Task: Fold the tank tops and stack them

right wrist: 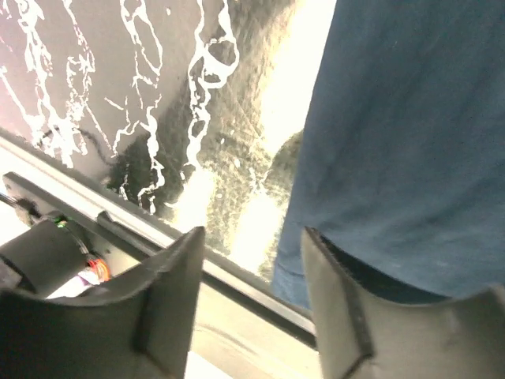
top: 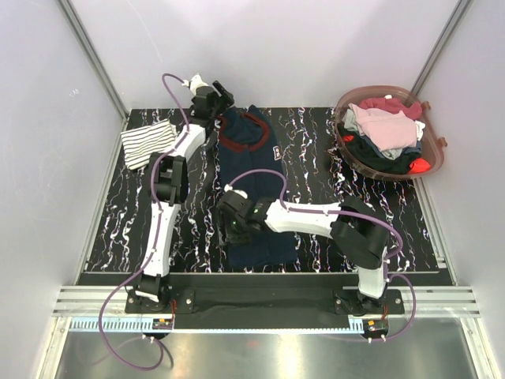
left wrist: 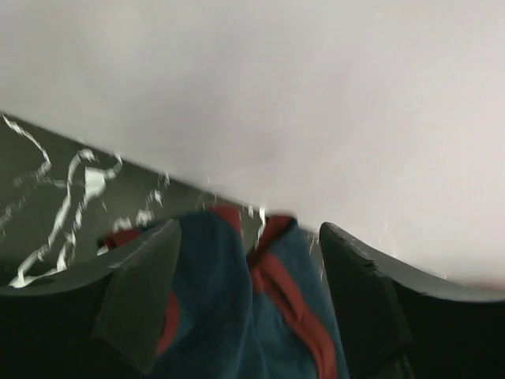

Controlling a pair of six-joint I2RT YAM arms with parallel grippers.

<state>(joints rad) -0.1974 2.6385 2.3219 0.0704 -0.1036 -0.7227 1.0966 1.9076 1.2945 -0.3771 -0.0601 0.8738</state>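
Observation:
The dark navy tank top (top: 256, 181) with dark red trim lies flat and lengthwise on the middle of the black marbled table. The white navy-striped tank top (top: 148, 142) lies folded at the far left. My left gripper (top: 223, 109) is at the navy top's far left strap; in the left wrist view (left wrist: 248, 260) its jaws stand open with bunched navy and red cloth (left wrist: 229, 316) between them. My right gripper (top: 233, 231) is at the top's near left hem corner; in the right wrist view (right wrist: 252, 260) it is open, with the hem edge (right wrist: 394, 142) by its right finger.
A brown translucent basket (top: 436, 146) holding several crumpled clothes (top: 383, 130) stands at the far right. White walls close the back and sides. The table's metal front rail (right wrist: 118, 229) runs just beyond the right gripper.

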